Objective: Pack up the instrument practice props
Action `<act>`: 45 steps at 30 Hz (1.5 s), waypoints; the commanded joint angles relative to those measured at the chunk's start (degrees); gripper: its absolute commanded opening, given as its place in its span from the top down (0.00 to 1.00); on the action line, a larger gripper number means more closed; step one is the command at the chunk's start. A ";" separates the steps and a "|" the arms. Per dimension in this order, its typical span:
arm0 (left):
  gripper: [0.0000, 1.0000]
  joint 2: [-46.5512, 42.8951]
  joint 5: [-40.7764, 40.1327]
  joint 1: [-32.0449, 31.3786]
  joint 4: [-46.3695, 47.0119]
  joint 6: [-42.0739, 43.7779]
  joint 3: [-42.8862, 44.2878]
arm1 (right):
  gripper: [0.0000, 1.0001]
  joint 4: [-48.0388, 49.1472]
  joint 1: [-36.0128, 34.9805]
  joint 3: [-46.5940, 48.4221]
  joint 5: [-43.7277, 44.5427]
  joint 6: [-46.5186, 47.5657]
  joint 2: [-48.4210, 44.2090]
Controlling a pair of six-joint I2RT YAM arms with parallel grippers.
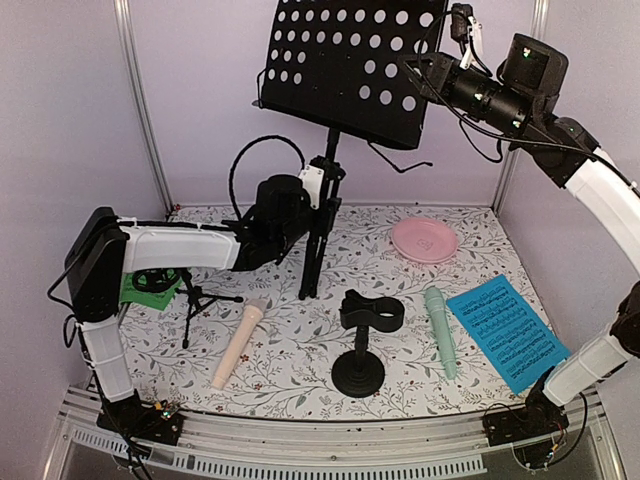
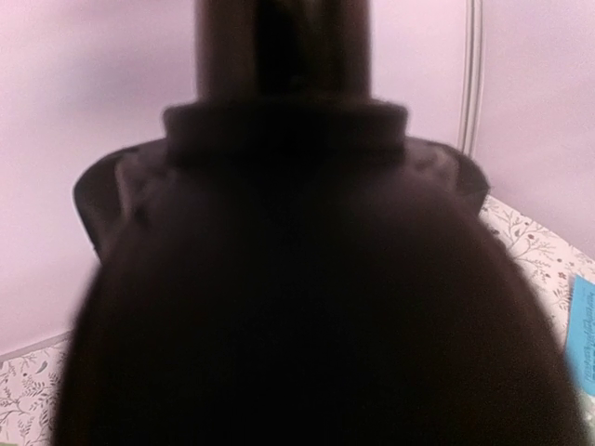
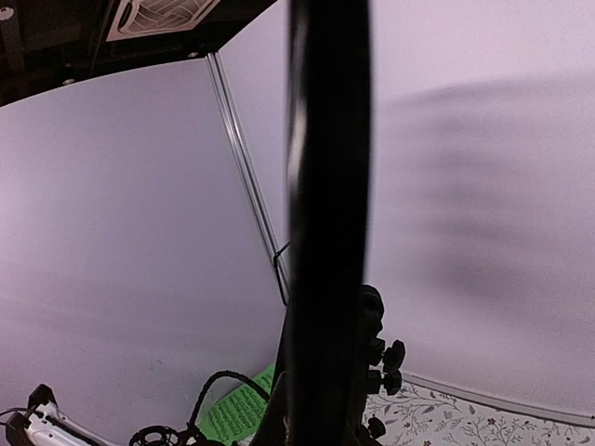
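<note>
Lilac walls close in a floral-print desk (image 1: 300, 300). Over it both claws hold up the black perforated music stand (image 1: 345, 60). The left claw (image 1: 305, 190) is at its pole and the right claw (image 1: 432, 75) at the panel's upper right edge; I cannot tell how wide either is. Nearer lie the beige microphone (image 1: 238, 345), the mint microphone (image 1: 440, 330), a round-based mic holder (image 1: 362, 340) and a tripod mic holder (image 1: 195, 295). A green page (image 1: 150, 290) lies under the left arm. The blue page (image 1: 508, 330) carries printed staves too small to read.
</note>
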State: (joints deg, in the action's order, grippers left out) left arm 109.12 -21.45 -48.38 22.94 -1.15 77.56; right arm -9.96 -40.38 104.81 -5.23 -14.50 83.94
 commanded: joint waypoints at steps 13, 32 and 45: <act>0.68 -5.73 6.12 -1.68 -18.81 6.67 2.97 | 1.00 11.92 -0.91 -7.22 9.94 -3.09 -9.18; 1.00 -7.26 6.97 -2.86 -28.42 -0.73 2.00 | 1.00 16.59 -0.33 -24.88 20.48 -11.32 -15.92; 1.00 -6.73 11.22 -2.95 -35.88 -11.08 0.57 | 1.00 18.74 3.96 -41.33 22.61 -25.68 -20.01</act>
State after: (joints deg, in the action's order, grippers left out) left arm 104.49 -12.23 -50.33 -9.98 -2.48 79.72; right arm 4.71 -38.09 66.74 14.24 -37.67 64.53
